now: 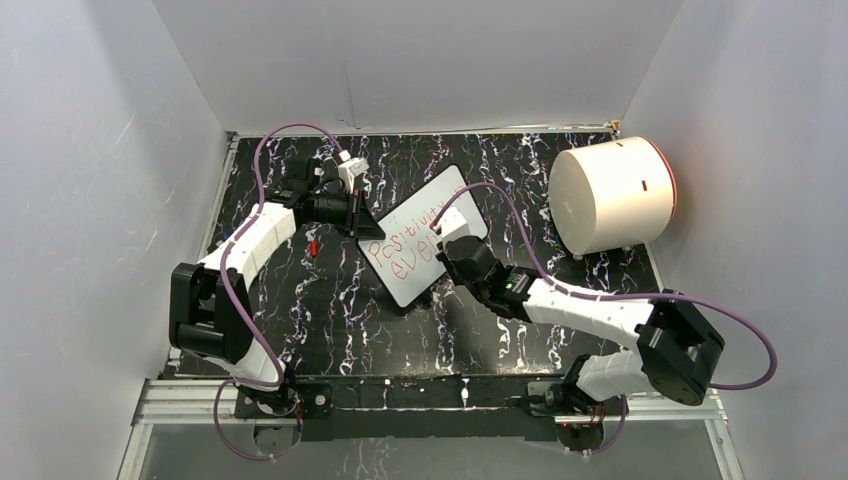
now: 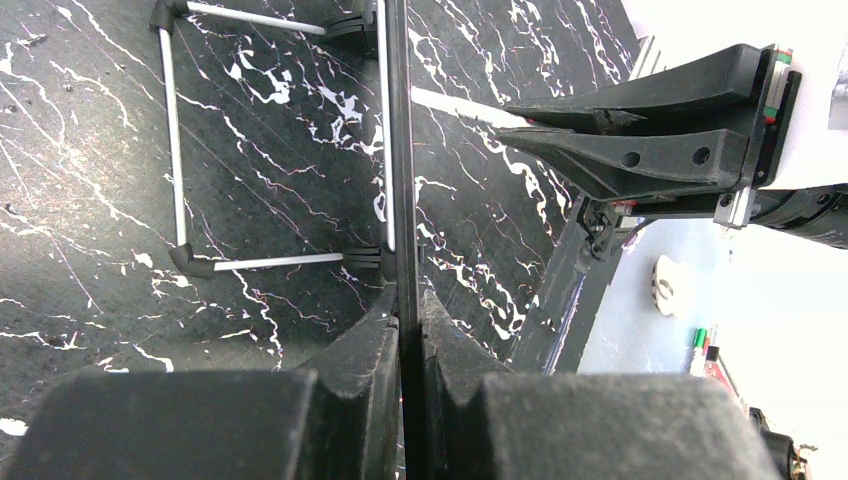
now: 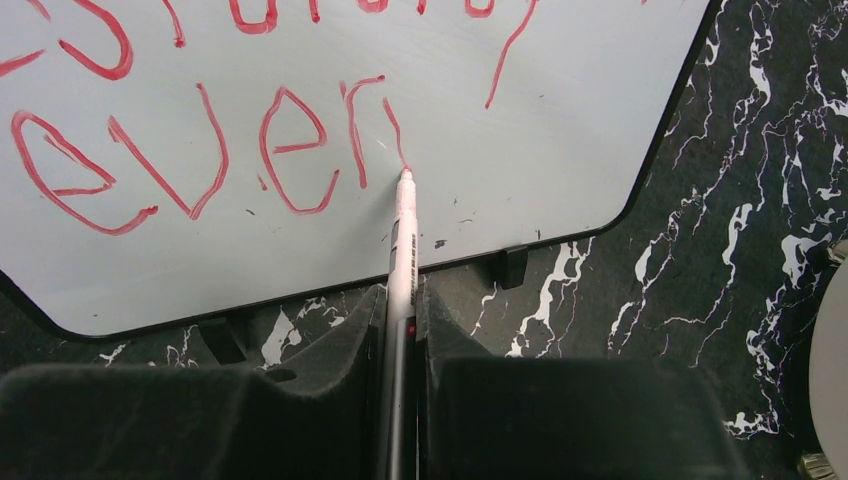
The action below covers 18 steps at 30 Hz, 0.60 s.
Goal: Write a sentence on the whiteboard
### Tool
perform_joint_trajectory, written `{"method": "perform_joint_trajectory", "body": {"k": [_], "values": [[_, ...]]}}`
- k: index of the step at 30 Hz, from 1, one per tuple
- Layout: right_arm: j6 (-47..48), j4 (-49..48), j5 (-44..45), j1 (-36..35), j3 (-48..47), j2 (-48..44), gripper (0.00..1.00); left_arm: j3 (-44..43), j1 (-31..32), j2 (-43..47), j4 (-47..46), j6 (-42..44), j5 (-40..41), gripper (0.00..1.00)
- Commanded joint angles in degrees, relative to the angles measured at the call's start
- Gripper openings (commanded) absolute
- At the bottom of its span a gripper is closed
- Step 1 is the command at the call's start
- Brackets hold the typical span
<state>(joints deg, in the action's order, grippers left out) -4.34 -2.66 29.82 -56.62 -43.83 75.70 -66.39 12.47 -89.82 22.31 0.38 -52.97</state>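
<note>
The whiteboard (image 1: pixel 425 215) lies tilted on the black marbled table, and its black-framed lower edge shows in the right wrist view (image 3: pixel 560 120). The sentence (image 1: pixel 405 250) is in red: "Positivity" above, and below it "ever" (image 3: pixel 190 160) with one more short stroke. My right gripper (image 3: pixel 400 300) is shut on a white marker (image 3: pixel 402 240). The marker's red tip touches the board at the foot of that last stroke. My left gripper (image 2: pixel 403 315) is shut on the whiteboard's thin black edge (image 2: pixel 398 150), seen edge-on, at the board's left side (image 1: pixel 362 220).
A big white cylinder (image 1: pixel 610 195) lies on its side at the back right, its rim just showing in the right wrist view (image 3: pixel 832 370). A thin metal wire frame (image 2: pixel 180 150) sits by the board's edge. White walls enclose the table on three sides.
</note>
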Motion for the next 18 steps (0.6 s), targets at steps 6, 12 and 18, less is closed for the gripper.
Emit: {"method": "perform_joint_trajectory", "body": {"k": [6,12,18], "values": [[0.48,-2.43,0.18,0.59,-0.20,-3.09,0.00,0.84,0.47,-2.29,4.25,0.58,2.96,0.00],[1.47,-3.89,0.17,2.28,-1.44,-3.13,0.00,0.85,0.56,-2.13,4.25,0.70,2.97,0.00],[2.49,-4.61,-0.83,3.03,-3.20,-2.61,0.00,0.91,0.56,-2.24,4.24,0.73,2.97,0.00]]}}
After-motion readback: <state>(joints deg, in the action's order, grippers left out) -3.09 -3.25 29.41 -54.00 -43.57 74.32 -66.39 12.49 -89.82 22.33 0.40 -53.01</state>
